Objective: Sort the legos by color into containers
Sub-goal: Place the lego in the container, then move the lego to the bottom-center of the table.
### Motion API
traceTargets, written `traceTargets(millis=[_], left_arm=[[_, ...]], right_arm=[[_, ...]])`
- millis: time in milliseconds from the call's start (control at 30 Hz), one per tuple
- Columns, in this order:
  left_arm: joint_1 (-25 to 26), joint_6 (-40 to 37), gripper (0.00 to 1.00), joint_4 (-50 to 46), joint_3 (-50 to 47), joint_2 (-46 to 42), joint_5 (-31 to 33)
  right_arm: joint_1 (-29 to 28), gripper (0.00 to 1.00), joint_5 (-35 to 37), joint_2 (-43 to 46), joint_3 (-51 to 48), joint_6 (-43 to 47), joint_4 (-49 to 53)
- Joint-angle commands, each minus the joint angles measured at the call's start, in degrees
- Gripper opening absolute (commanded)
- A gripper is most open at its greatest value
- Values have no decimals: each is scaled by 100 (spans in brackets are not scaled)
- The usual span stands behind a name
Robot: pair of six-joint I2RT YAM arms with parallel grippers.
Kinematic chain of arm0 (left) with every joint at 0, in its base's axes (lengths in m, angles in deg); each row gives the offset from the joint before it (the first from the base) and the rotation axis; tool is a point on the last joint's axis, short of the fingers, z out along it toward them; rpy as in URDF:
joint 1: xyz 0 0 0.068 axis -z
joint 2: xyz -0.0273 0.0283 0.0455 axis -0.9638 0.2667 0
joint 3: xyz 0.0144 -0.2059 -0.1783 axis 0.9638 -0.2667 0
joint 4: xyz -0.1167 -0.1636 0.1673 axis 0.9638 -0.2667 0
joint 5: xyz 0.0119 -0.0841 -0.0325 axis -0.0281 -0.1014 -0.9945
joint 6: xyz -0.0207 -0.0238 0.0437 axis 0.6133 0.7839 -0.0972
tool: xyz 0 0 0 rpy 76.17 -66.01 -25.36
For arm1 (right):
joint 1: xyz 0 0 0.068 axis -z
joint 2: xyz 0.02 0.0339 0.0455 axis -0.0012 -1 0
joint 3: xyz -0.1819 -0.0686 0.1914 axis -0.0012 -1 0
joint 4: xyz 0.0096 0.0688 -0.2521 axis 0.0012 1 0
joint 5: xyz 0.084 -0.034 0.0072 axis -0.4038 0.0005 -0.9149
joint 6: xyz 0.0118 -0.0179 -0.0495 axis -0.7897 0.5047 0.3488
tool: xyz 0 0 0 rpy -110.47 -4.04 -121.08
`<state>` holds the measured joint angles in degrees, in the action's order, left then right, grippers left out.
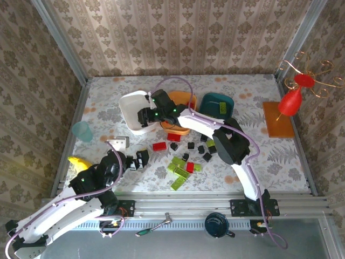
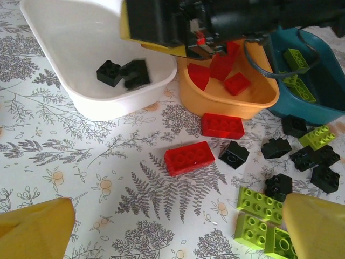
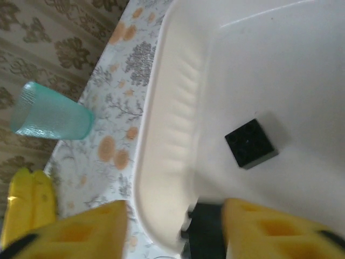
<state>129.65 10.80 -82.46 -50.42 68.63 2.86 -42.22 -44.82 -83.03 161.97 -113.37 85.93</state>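
1. Floral cloth on the table, damask paper on the walls; overhead view. The containers sit in a row toward 12 o'clock: white tub [image 1: 129, 105], orange tub [image 1: 179, 130], teal tub [image 1: 210, 100]. Loose legos [image 1: 180, 167] are scattered mid-table, so I judge the sort well short of finished. The right gripper [image 1: 146, 115] hangs over the white tub's 5 o'clock corner. The left gripper [image 1: 141, 160] hovers at 9 o'clock of the pile.

2. Left wrist view.
   - The white tub [image 2: 81, 105] at 11 o'clock holds two black bricks [image 2: 109, 73].
   - The orange tub [image 2: 237, 105] at 1 o'clock holds several red bricks [image 2: 236, 83].
   - The teal tub [image 2: 323, 110] at 3 o'clock holds lime bricks [image 2: 296, 56].
   - To sort: two red, a handful of black, and several lime toward 4 o'clock.
   - The left gripper [image 2: 178, 237] has its fingers wide apart, with nothing between them.

3. Right wrist view. One black brick [image 3: 250, 143] lies inside the white tub [image 3: 161, 135]. The right gripper [image 3: 175, 216] has its fingers spread. A dark block [image 3: 204, 232] sits between them at 6 o'clock, just let go. A pale cup [image 3: 51, 116] stands outside the tub at 9 o'clock.
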Motion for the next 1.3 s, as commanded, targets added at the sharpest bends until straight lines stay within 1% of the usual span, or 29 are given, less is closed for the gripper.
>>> traceTargets(millis=[0,100,200,300,400,567,633,733,833,933,1033,1267], left_arm=[[37,118,100,-102,-56,39,-71],[39,87,100,-31,-57,139,-123],[38,23,100,128,-57,358,-298],[38,-28,100,394,-48,792,-603],[35,-45,100,780,-65,1367,-983],[99,-218,95,1585,44,2558,-1806],[210,-330,91,1578,292,3178,-1904],[404,-464,86,1356,638,3998,-1853],[465,-520,84,1482,755,4637,-2012],[471,-508,81,1634,822,5077,-2027],[444,-492,78,1763,881,5316,-1990],[208,-426,67,1616,791,5561,-1883]], right_arm=[[51,64,-92,16,377,64,314],[97,68,-1,429,37,104,157],[110,70,185,1156,-741,179,-143],[111,71,313,1923,-1728,200,-480],[116,72,463,2675,-2790,131,-812],[130,73,936,3863,-4471,8,-1069],[154,73,1113,4345,-5031,-11,-1044],[245,74,1256,4931,-5756,-113,-1049],[361,74,1324,5592,-6291,-184,-949],[435,75,1355,6064,-6634,-183,-814],[479,75,1421,6463,-6848,-172,-675],[574,76,1534,7069,-7084,-128,-444]])
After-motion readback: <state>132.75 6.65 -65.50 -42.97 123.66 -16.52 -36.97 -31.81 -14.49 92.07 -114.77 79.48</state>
